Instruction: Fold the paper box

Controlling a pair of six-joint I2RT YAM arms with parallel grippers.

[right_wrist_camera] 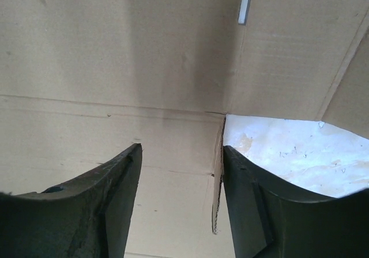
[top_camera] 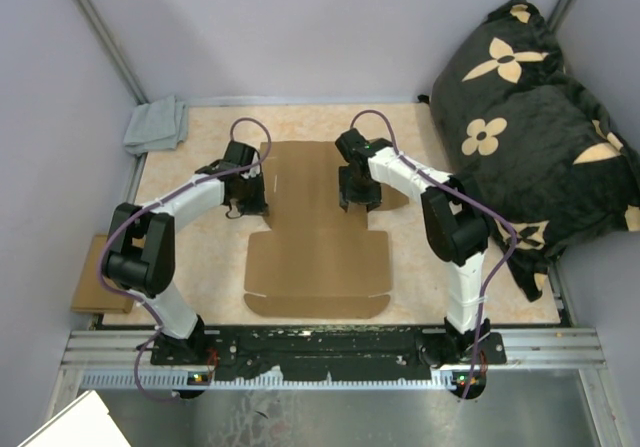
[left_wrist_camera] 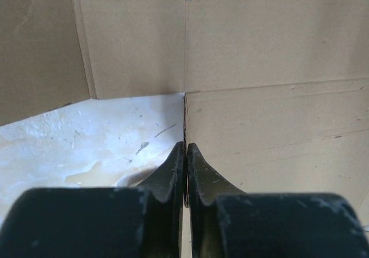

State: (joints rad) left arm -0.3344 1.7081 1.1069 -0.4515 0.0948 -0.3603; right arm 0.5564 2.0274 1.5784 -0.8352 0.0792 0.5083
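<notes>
Flanking the flat paper box, one gripper at each side cut

paper box (top_camera: 315, 257) lies unfolded and flat on the table (top_camera: 200, 157), roughly centred ahead of the arm bases. No panel is raised, so I'd call folding barely begun.

left gripper (top_camera: 247, 199): at the box's left edge, where a side flap is cut from the main panel. Fingers (left_wrist_camera: 167, 177) are almost together, with a hairline gap in line with that cut. Can't tell if any board sits between them. Reads more like a closed tip placed to nudge or lift at the slit.

right gripper (top_camera: 358, 195): mirror spot at the box's right-hand notch. Jaws well apart, holding nothing. The cut edge of the board runs between the fingers (right_wrist_camera: 259, 212), close to one of them. Probably lined up to pinch that flap and stand it on its crease.
</notes>
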